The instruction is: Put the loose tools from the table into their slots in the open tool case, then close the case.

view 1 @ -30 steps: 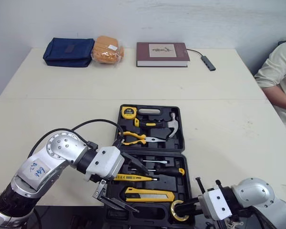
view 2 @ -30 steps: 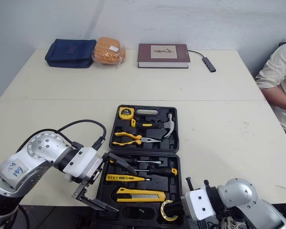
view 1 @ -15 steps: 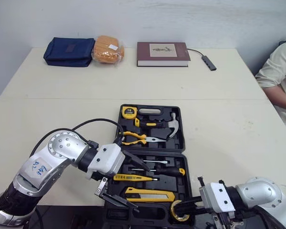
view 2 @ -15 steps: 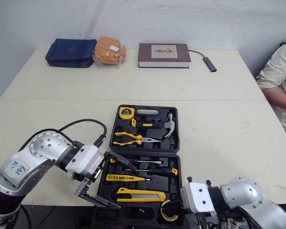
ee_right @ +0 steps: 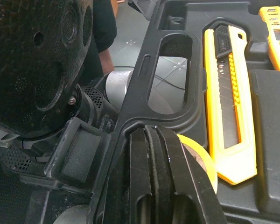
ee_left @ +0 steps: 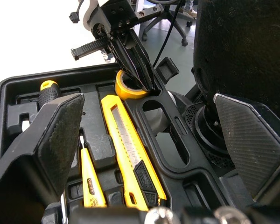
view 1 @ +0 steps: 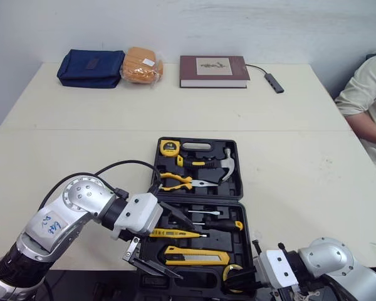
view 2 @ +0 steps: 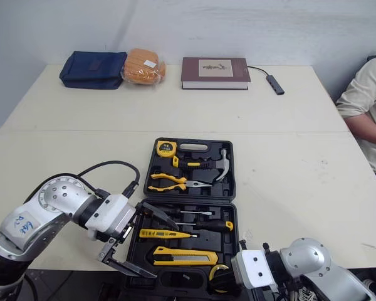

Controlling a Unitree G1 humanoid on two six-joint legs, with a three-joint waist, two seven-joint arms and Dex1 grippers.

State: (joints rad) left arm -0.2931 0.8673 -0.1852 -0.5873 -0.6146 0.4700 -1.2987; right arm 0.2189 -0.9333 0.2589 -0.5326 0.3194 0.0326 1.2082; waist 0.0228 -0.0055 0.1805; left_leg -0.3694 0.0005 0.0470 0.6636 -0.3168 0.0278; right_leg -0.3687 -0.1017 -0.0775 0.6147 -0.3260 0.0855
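Left wrist view, right end effector (ee_left: 141,84) pressing on tape roll (ee_left: 124,91)

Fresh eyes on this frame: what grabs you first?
The open tool case at the near edge of the table, full of yellow tools. The right gripper presses, shut, on a yellow tape roll at its near right corner, while the left gripper hangs open over the near left side.

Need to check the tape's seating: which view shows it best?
The left wrist view: the tape shows as a ring in the case, with the right gripper on it. The right wrist view shows one edge; the eye views, a sliver.
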